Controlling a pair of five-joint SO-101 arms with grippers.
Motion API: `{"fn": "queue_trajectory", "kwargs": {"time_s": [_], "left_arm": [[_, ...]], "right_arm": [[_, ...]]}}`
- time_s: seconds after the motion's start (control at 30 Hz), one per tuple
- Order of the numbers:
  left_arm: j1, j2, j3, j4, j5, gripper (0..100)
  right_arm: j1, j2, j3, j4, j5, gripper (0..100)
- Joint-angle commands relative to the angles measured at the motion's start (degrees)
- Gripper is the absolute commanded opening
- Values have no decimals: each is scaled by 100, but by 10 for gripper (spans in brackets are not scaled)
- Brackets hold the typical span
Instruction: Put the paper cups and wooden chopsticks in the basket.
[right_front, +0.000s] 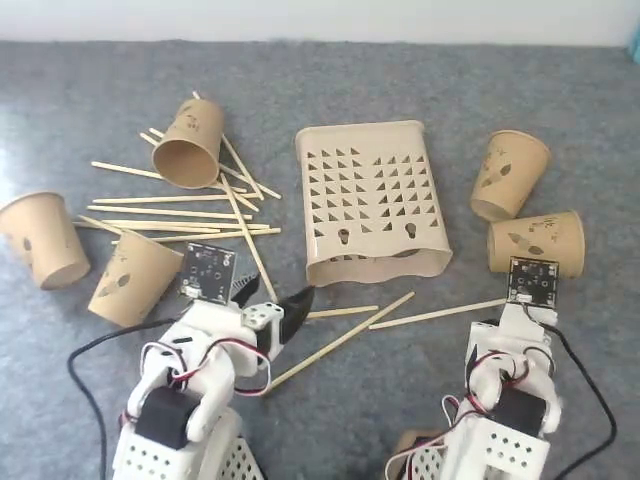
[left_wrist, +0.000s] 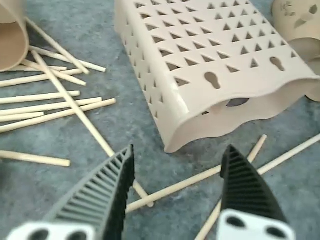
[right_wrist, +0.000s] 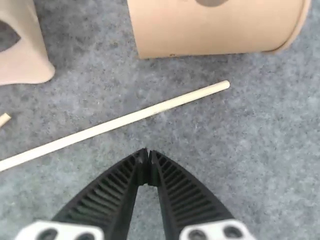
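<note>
Over by the front edge of the worktop (right_front: 560, 100), caught the left end effector (left_wrist: 180, 150) spread wide with nothing in it, poised over a couple of crossed wooden chopsticks (left_wrist: 176, 186) right by the mouth of the basket (right_front: 370, 190). Found the right end effector (right_wrist: 148, 153) pressed together and empty, tip just short of a single chopstick (right_wrist: 125, 118) lying crossways ahead of it, with a tipped paper cup (right_wrist: 215, 25) just beyond.

Counted five paper cups (right_front: 510, 175) in total, all looking knocked over: three toward the left edge around the big chopstick pile (right_front: 170, 213), two toward the right edge beside the basket. Basket itself dead centre, lying flat, mouth toward the front edge, nothing inside as far as could be told.

Guessed a bit on handling. Sticks light, stiff and thin, flat on the fuzzy grey covering (right_front: 420, 400), so pinch near the middle to stop any seesawing, and expect some rolling. Cups featherweight and easy to crush, so probably best taken by the rim, one finger inside, gentle squeeze. Nothing put away yet.
</note>
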Motion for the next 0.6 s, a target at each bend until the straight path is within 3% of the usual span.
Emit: {"fn": "queue_trajectory", "kwargs": {"time_s": [0.0,0.13,0.33,0.57], "left_arm": [[114,237,-321,-404,114,268],[105,1670,-884,-914,105,269],[158,4510,-2246,-1002,105,269],[316,5741,-1938,-2585,343,272]], "right_arm": [[-22,-84,-97,22,70,14],[-22,-84,-88,13,70,14],[-13,-84,-88,13,70,13],[-13,-84,-88,31,70,13]]}}
